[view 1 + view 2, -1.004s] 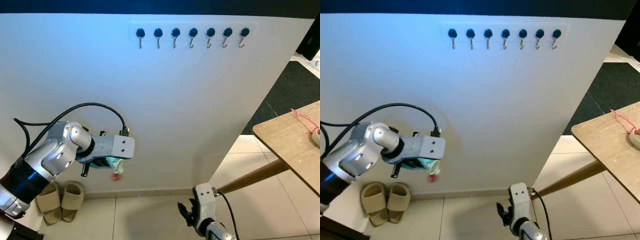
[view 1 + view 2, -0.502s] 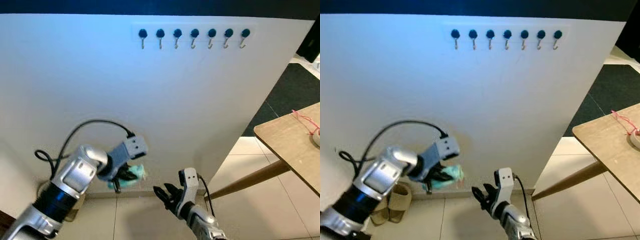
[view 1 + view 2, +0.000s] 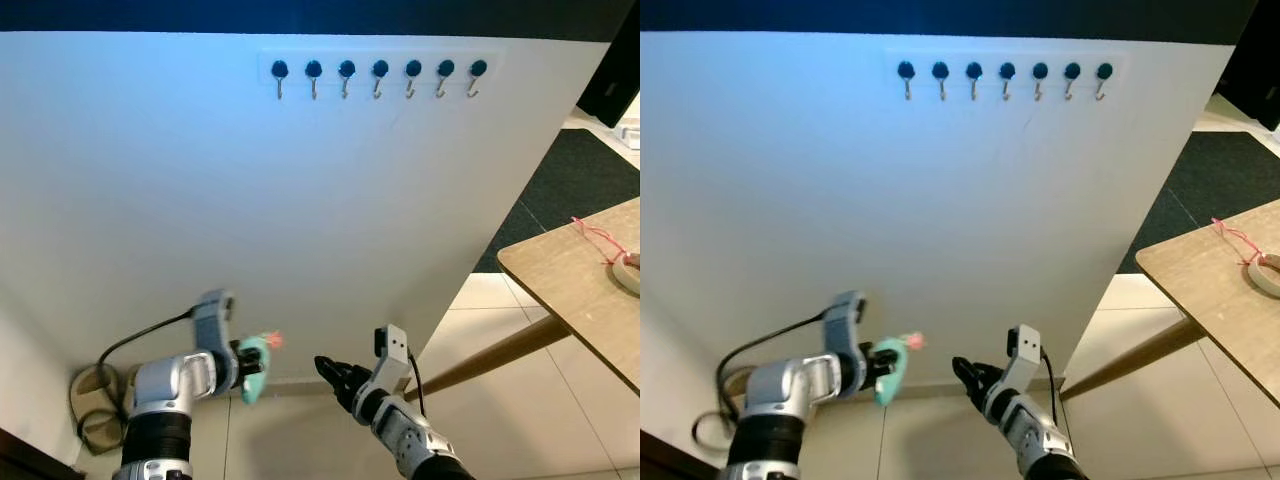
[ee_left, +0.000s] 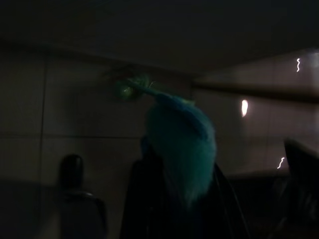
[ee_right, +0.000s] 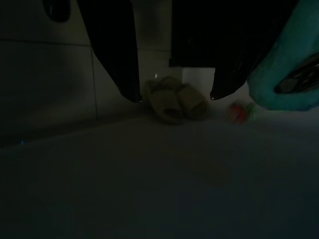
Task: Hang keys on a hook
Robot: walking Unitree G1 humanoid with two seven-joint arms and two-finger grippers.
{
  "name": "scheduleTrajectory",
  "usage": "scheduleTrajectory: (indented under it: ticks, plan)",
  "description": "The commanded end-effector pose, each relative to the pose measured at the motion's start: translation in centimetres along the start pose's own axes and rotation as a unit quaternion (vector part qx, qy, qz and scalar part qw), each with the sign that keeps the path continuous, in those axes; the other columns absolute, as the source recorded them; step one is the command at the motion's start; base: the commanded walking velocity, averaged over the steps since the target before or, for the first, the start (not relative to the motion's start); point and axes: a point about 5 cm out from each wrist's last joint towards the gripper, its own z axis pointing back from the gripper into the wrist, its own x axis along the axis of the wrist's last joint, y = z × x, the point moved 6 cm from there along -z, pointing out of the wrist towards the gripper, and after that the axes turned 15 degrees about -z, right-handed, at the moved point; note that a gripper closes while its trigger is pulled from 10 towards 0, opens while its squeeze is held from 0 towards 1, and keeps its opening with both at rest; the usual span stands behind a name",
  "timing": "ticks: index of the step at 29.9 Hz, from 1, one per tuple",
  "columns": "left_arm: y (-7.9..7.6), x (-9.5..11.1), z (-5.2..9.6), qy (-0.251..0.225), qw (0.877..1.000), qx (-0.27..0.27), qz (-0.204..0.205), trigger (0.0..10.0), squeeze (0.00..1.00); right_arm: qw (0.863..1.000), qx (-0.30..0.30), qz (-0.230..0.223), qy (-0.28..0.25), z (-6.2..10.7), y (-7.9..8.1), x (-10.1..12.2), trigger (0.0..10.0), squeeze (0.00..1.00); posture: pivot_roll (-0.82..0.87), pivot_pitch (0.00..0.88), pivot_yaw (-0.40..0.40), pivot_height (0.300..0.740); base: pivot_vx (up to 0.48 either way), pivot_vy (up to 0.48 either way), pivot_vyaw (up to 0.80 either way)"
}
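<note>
The left gripper (image 3: pixel 247 366) is low down by the white wall (image 3: pixel 300 220), and its fingers are closed on the keys (image 3: pixel 254 362), which have a fluffy green tag. The right gripper (image 3: pixel 335 376) is just beside the keys, near the floor, with its two black fingers spread apart. The row of hooks (image 3: pixel 378 78) is high up on the wall, well apart from the keys.

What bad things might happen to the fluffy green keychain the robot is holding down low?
1. The left gripper holds the keychain near the floor, far below the row of hooks, so it may slip out during the long lift.
2. The right gripper sits close beside it with fingers open; a handover could fumble and drop the keychain onto the tiled floor.
3. The hooks are small, so the ring could easily miss.
</note>
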Motion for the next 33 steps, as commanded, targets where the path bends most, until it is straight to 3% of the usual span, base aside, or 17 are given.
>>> scheduleTrajectory:
  ticks: [1,5,10,11,14,15,17,18,21,22,24,25,27,28,30,31,33]
  plan:
    - [1.5,-3.1,-0.4,0.034,0.995,0.048,0.086,10.0,0.00,1.000,-0.015,-0.016,0.007,0.1,-0.4,-0.6,10.0,0.00,0.08,0.112,-0.015,0.740,0.000,0.000,0.00]
    - [2.8,-4.8,-0.2,0.053,0.986,0.091,0.128,10.0,0.00,0.999,-0.021,-0.024,0.010,0.2,-0.6,-0.6,10.0,0.00,0.08,0.114,-0.016,0.740,0.000,0.000,0.00]
    - [1.7,-4.3,-0.5,0.048,0.987,0.075,0.136,10.0,0.00,0.999,-0.019,-0.042,0.016,0.3,-0.5,-0.8,10.0,0.00,0.08,0.115,-0.018,0.740,0.000,0.000,0.00]
    - [0.7,-3.2,-0.7,0.023,0.993,0.056,0.097,10.0,0.00,0.998,-0.014,-0.057,0.029,0.4,-0.4,-1.2,10.0,0.29,0.08,0.116,-0.018,0.740,0.000,0.000,0.00]
    - [0.2,-2.6,-0.8,0.007,0.997,0.047,0.063,10.0,0.00,0.997,-0.013,-0.060,0.038,0.4,-0.4,-1.4,10.0,0.43,0.08,0.116,-0.018,0.740,0.000,0.000,0.00]
    - [-0.6,-1.6,-0.9,-0.018,0.998,0.033,-0.042,10.0,0.00,0.997,-0.015,-0.057,0.058,0.5,-0.5,-1.9,10.0,0.83,0.08,0.116,-0.018,0.740,0.000,0.000,0.00]
    - [-0.8,-1.5,-0.9,-0.023,0.997,0.030,-0.069,10.0,0.00,0.996,-0.016,-0.056,0.063,0.5,-0.5,-2.0,10.0,0.83,0.08,0.116,-0.018,0.740,0.000,0.000,0.00]
    - [-1.1,-1.2,-0.9,-0.030,0.992,0.028,-0.123,10.0,0.00,0.996,-0.015,-0.056,0.075,0.6,-0.4,-2.2,10.0,1.00,0.08,0.115,-0.019,0.740,0.000,0.000,0.00]
    - [-1.5,-0.9,-0.9,-0.043,0.976,0.025,-0.214,10.0,0.00,0.994,-0.005,-0.060,0.094,0.7,-0.2,-2.5,10.0,1.00,0.08,0.115,-0.019,0.740,0.000,0.000,0.00]
    - [-1.5,-0.9,-0.9,-0.043,0.976,0.025,-0.214,10.0,0.00,0.994,-0.005,-0.060,0.094,0.7,-0.2,-2.5,10.0,1.00,0.08,0.115,-0.019,0.740,0.000,0.000,0.00]
    - [-2.0,-0.8,-0.9,-0.057,0.954,0.014,-0.293,10.0,0.00,0.992,0.013,-0.064,0.106,0.8,0.4,-2.7,10.0,1.00,0.08,0.114,-0.020,0.740,0.000,0.000,0.00]
    - [-2.0,-0.8,-0.9,-0.057,0.954,0.014,-0.293,10.0,0.00,0.992,0.013,-0.064,0.106,0.8,0.4,-2.7,10.0,1.00,0.08,0.114,-0.020,0.740,0.000,0.000,0.00]
    - [-2.3,-1.0,-0.8,-0.067,0.933,0.004,-0.354,10.0,0.00,0.990,0.048,-0.070,0.112,0.8,1.5,-2.5,10.0,1.00,0.08,0.116,-0.020,0.740,0.000,0.000,0.00]
    - [-2.4,-1.1,-0.7,-0.070,0.925,-0.001,-0.373,10.0,0.00,0.988,0.065,-0.077,0.114,0.9,2.1,-2.5,10.0,0.92,0.08,0.117,-0.020,0.740,0.000,0.000,0.00]
    - [-2.4,-1.3,-0.7,-0.071,0.921,-0.003,-0.382,10.0,0.00,0.987,0.074,-0.081,0.114,0.9,2.4,-2.4,10.0,0.92,0.08,0.117,-0.021,0.740,0.000,0.000,0.00]
    - [-2.3,-1.3,-0.6,-0.072,0.916,-0.003,-0.395,10.0,0.00,0.986,0.084,-0.085,0.114,1.0,2.7,-2.4,10.0,0.00,0.08,0.117,-0.021,0.740,0.000,0.000,0.00]
    - [-2.4,-1.3,-0.6,-0.078,0.913,-0.006,-0.399,10.0,0.00,0.986,0.092,-0.085,0.114,1.1,3.0,-2.3,10.0,0.00,0.08,0.118,-0.021,0.740,0.000,0.000,0.00]
